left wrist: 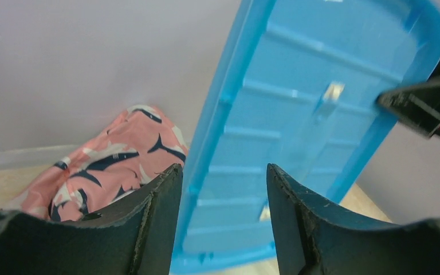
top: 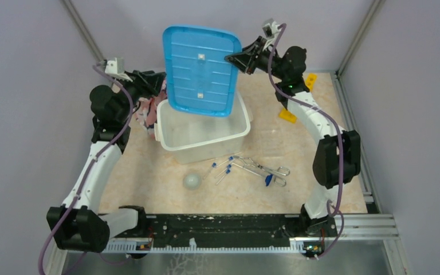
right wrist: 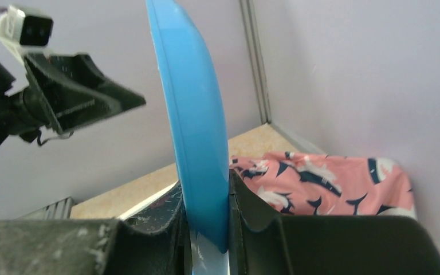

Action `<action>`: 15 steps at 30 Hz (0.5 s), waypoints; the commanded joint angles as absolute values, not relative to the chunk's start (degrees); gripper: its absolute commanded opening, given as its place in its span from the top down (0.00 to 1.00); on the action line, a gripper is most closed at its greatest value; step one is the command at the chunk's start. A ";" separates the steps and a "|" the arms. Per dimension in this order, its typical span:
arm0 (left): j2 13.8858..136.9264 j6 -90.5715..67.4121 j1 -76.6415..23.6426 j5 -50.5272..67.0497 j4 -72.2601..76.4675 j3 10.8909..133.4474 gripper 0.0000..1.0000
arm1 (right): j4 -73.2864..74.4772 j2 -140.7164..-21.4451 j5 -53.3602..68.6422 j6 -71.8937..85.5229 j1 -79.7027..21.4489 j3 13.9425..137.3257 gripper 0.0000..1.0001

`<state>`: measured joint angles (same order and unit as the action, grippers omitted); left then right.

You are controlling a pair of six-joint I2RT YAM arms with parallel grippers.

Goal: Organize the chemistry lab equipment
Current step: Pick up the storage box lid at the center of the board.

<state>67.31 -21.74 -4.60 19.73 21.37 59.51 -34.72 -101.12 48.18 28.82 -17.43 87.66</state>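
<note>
Closest to my two bases, the small whitish ball [top: 192,181] sits on the worktop [top: 149,177]. Just past it lie the thin tubes [top: 222,170] with blue caps. The silver tongs [top: 260,169] are right beside them, and one tube seems to lie under the tongs. None of these is in the white bin [top: 172,140] yet. The bin stands open behind them, and it looks empty.

Over the far side of the bin, my right claw [right wrist: 206,197] pinches the blue lid [top: 200,71] by its edge. The lid is up in the air and tipped. My left claw [left wrist: 223,177] is spread wide at the other side of the lid. I cannot tell if it touches the lid.

I think my job now is to put the lid away so the bin is free. To do it well, I should pinch hard, because the lid is big and I only have one edge. It could swing or slip. My left claw could close on its side to help, or move back out of the way.

I should put the lid down flat on a bare bit of worktop. It should not land on the pink cloth [top: 144,112] at the far left. It should not hit the yellow rack [top: 287,116] at the far right, half hidden behind my right arm.
</note>
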 commanded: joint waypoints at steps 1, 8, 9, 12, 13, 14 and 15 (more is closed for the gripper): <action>63.27 -16.41 -9.50 15.47 12.65 57.30 0.39 | -41.98 -93.91 43.19 29.62 -15.98 91.91 1.00; 57.82 -13.30 -21.23 5.78 -2.96 57.13 0.43 | -42.79 -87.89 34.08 26.13 -14.79 89.36 1.00; 57.27 -13.92 -22.61 4.89 -4.87 56.62 0.45 | -42.76 -86.61 32.69 25.12 -14.64 88.59 1.00; 55.87 -16.34 -27.59 0.79 -9.85 54.87 0.49 | -41.39 -82.87 27.85 22.26 -14.44 86.52 1.00; 55.80 -17.08 -29.08 -1.78 -11.36 54.43 0.50 | -40.60 -81.81 25.93 21.38 -14.35 85.81 1.00; 55.93 -17.66 -30.35 -3.45 -13.15 54.19 0.51 | -39.50 -80.68 24.63 20.44 -14.33 85.38 1.00; 56.28 -18.19 -31.66 -4.84 -14.88 54.23 0.52 | -38.47 -79.72 23.71 19.52 -14.26 85.02 1.00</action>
<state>56.27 -15.77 -27.46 3.73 -4.62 55.66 -37.39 -85.78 31.83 24.27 -14.81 85.65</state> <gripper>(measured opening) 0.497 0.211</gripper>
